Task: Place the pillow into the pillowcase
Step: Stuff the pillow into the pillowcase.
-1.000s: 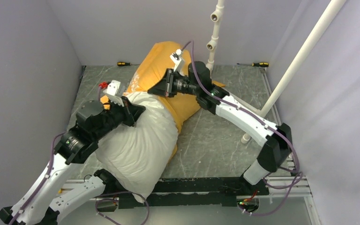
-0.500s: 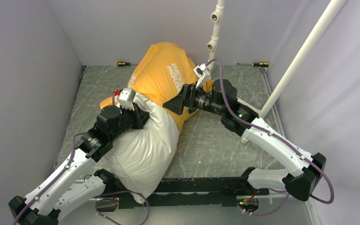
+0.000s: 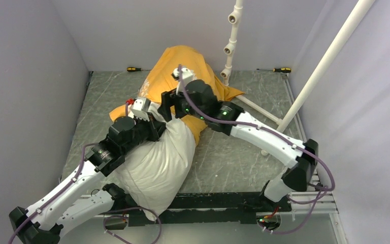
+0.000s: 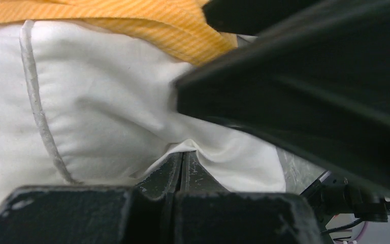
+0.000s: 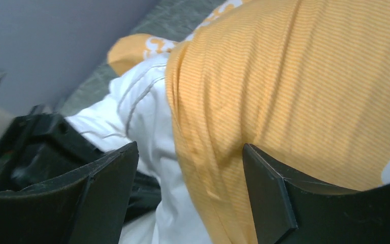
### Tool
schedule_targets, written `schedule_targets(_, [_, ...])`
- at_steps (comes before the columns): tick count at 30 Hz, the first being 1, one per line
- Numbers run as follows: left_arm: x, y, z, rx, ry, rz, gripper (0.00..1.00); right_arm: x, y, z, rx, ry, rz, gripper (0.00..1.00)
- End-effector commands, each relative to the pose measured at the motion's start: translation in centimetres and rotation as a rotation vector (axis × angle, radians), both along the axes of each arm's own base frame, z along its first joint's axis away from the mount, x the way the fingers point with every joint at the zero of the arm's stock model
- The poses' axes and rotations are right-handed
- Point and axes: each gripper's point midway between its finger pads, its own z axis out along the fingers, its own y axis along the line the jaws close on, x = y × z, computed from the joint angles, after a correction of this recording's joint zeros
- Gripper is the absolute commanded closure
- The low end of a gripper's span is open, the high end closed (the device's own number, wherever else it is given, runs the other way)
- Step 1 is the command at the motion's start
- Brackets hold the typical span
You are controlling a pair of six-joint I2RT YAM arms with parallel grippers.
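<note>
Pillow half inside pillowcase, lying on table.
At the left, the left gripper is closed tight, pinching a fold of pillow fabric close to the pillowcase edge. The near end of the pillow is bare; the far end is covered in orange, up by the back wall. Further right, the right gripper is spread wide and holds nothing, its fingers either side of the pillowcase hem.

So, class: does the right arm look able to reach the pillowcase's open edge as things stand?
Probably yes. The right gripper stands open right at the pillowcase hem, nothing between them. The left gripper pinches the pillow off to one side.
</note>
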Motion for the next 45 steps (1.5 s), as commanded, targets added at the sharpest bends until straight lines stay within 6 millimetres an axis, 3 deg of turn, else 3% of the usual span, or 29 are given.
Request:
schedule_targets(1, [-1.2, -1.1, -3.4, 0.030, 0.106, -0.047, 1.00, 2.4, -0.7, 0.4, -0.160, -0.134, -0.161, 0.26])
schedule_targets(3, [-1.3, -1.1, -3.3, 0.033, 0.103, -0.047, 1.00, 2.9, -1.0, -0.4, -0.221, -0.146, -0.212, 0.39])
schedule_targets(6, [-1.2, -1.1, -3.0, 0.037, 0.095, -0.050, 1.00, 3.2, -2.1, 0.3, -0.238, -0.170, -0.294, 0.74])
schedule_targets(9, [-1.2, -1.2, -2.9, 0.043, 0.092, -0.052, 1.00, 2.5, -2.9, 2.7, -0.152, -0.190, -0.296, 0.86])
schedule_targets(11, [-1.2, -1.2, -3.0, 0.046, 0.094, -0.055, 1.00, 2.0, -3.7, 4.2, -0.091, -0.188, -0.299, 0.88])
schedule_targets(14, [-1.2, -1.3, -3.1, 0.042, 0.092, -0.056, 1.00, 2.1, -5.0, 4.6, -0.043, -0.169, -0.325, 0.80])
schedule_targets(17, [-1.3, -1.4, -3.1, 0.033, 0.097, -0.063, 1.00, 3.1, -5.6, 3.6, -0.083, -0.154, -0.365, 0.57])
schedule_targets(21, [-1.3, -1.2, -2.9, 0.044, 0.092, -0.057, 1.00, 3.7, -4.2, 2.3, -0.151, -0.139, -0.332, 0.35])
schedule_targets(25, [-1.4, -1.0, -2.7, 0.051, 0.085, -0.057, 1.00, 2.9, -2.6, 2.1, -0.142, -0.126, -0.240, 0.21])
schedule_targets(28, [-1.4, -1.1, -3.0, 0.050, 0.093, -0.057, 1.00, 2.9, -2.3, 1.2, -0.149, -0.110, -0.231, 0.20])
schedule_targets(29, [-1.4, -1.1, -3.1, 0.048, 0.096, -0.055, 1.00, 3.0, -2.2, 0.7, -0.162, -0.102, -0.238, 0.22])
schedule_targets(32, [-1.4, -1.1, -3.4, 0.043, 0.105, -0.053, 1.00, 3.5, -2.2, -0.3, -0.183, -0.082, -0.266, 0.47])
schedule_targets(34, [-1.5, -1.1, -3.5, 0.045, 0.110, -0.053, 1.00, 3.7, -2.3, -0.3, -0.179, -0.077, -0.286, 0.72])
schedule_targets(37, [-1.6, -1.0, -3.5, 0.046, 0.108, -0.054, 1.00, 3.6, -2.2, -0.2, -0.180, -0.081, -0.275, 0.97])
schedule_targets(45, [-1.5, -1.1, -3.7, 0.045, 0.111, -0.052, 1.00, 1.0, -2.4, 2.3, -0.063, -0.079, -0.171, 1.00])
